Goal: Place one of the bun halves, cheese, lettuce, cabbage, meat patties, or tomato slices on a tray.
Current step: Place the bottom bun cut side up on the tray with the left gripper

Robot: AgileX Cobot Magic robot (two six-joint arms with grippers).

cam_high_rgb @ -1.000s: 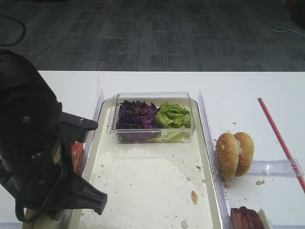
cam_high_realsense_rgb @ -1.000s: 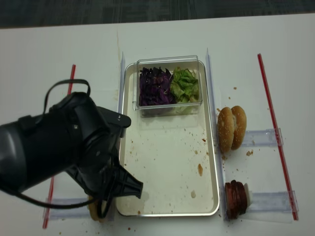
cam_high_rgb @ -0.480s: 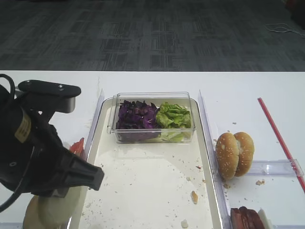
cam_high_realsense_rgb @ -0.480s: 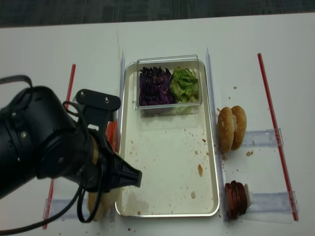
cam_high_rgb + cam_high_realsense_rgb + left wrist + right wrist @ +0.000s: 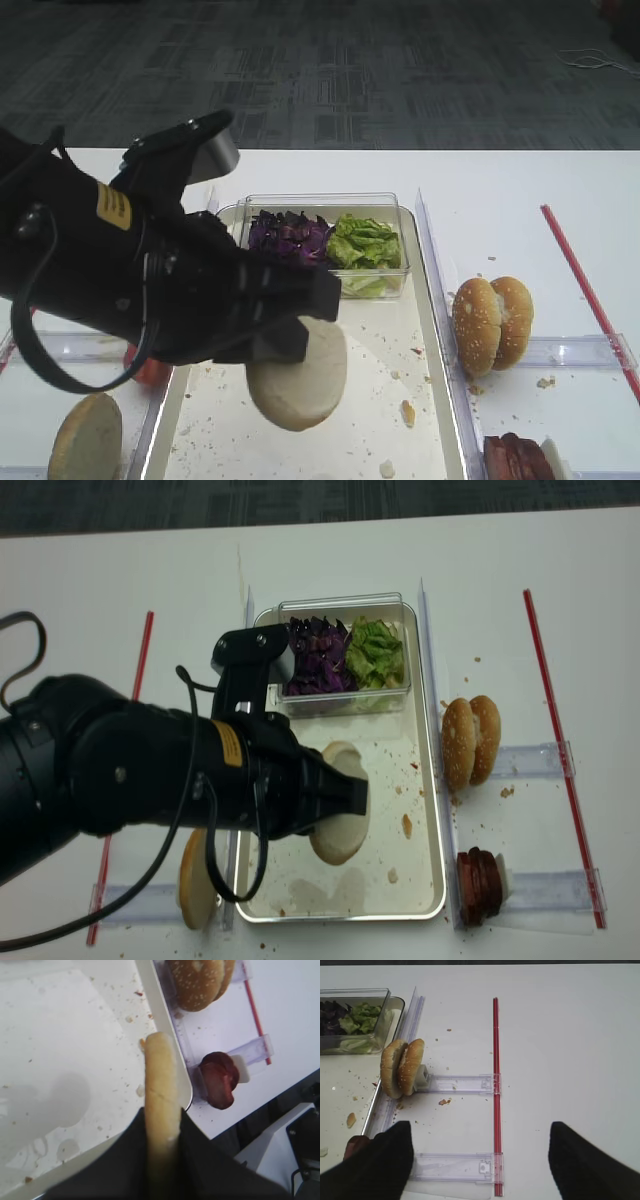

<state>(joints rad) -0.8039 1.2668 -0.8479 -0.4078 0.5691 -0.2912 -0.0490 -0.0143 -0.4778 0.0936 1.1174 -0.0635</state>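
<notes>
My left gripper is shut on a bun half with a pale cream face, holding it on edge above the crumb-strewn tray. The left wrist view shows that bun half edge-on, pinched between the black fingers over the tray. From the front, the bun half hangs over the tray's middle. My right gripper is open over the table, with nothing in it. No cheese is in view.
A clear tub holds cabbage and lettuce at the tray's far end. Sesame buns and meat patties stand in holders on the right. A tan-faced bun half and tomato slices are on the left. Red strips flank both sides.
The left arm has swung right from the tray's left edge to over its middle, carrying the bun half. The tan-faced half stays behind in its holder.
</notes>
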